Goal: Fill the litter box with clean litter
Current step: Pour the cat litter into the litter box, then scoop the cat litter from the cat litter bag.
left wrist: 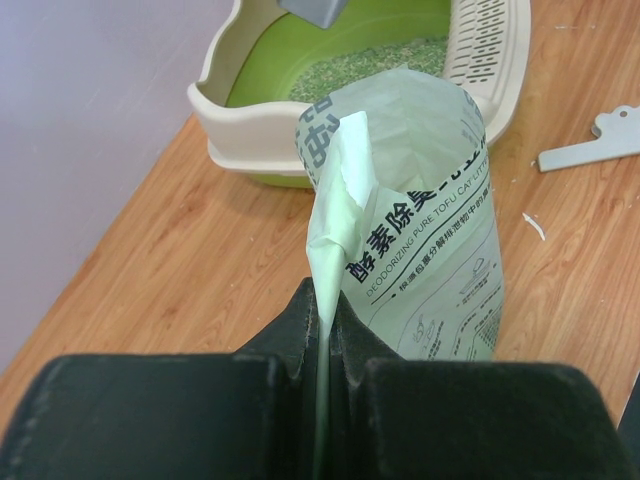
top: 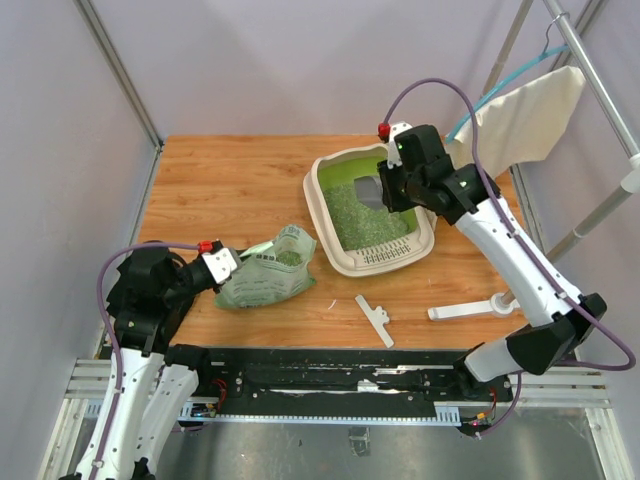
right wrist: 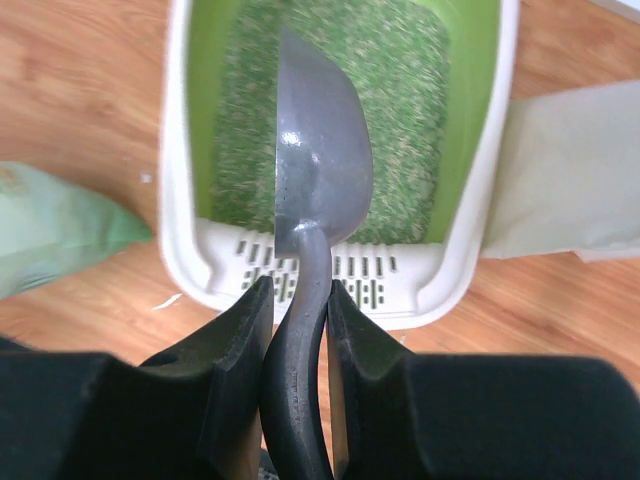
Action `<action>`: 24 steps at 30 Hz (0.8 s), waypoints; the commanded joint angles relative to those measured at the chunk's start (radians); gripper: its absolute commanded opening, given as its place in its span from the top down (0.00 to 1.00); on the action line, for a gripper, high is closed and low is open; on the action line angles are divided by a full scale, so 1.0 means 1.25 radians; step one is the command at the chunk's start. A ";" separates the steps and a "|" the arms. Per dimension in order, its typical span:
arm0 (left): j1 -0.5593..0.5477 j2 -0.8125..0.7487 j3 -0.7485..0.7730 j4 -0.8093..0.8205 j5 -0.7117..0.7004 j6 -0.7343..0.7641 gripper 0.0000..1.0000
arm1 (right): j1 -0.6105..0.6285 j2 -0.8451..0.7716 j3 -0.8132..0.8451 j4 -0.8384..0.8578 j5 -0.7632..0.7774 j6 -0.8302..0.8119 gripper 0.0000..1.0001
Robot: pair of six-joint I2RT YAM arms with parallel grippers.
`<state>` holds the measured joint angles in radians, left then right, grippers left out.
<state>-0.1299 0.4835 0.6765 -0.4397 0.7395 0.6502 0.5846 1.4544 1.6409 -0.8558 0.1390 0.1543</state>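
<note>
The cream-white litter box (top: pixel 322 205) with a bright green inside stands at the back right of the table. Clean litter (top: pixel 362 218) covers much of its floor. Above it, my right gripper (top: pixel 385 190) is shut on the handle of a silver scoop (right wrist: pixel 320 140). The scoop's bowl hangs over the litter (right wrist: pixel 405 120) inside the box (right wrist: pixel 180 200). My left gripper (left wrist: pixel 328 300) is shut on a folded edge of the light green printed bag (left wrist: pixel 420 200). That bag (top: pixel 268 268) lies on the table left of the box, its open mouth toward the box (left wrist: pixel 230 120).
A flat white plastic piece (top: pixel 374 320) and a longer white part (top: pixel 470 310) lie near the table's front edge. A cream cloth (top: pixel 530 115) hangs from a rail at the back right, close behind the box. Metal frame posts stand at both sides.
</note>
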 commanded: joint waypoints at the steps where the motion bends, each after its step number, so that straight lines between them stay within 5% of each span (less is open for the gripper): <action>1: -0.002 -0.012 0.033 0.174 0.039 0.005 1.00 | 0.006 -0.024 0.120 -0.075 -0.152 0.011 0.99; 10: -0.002 -0.010 0.041 0.161 0.046 0.009 0.99 | 0.011 -0.047 0.217 -0.136 -0.441 0.132 0.99; 24: -0.002 0.018 0.051 0.173 0.088 0.006 1.00 | 0.151 0.093 0.381 -0.349 -0.320 0.099 0.99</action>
<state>-0.1295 0.5194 0.6765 -0.4141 0.7734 0.6487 0.7292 1.5326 2.0628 -1.2205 -0.3332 0.2878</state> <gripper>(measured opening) 0.039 0.254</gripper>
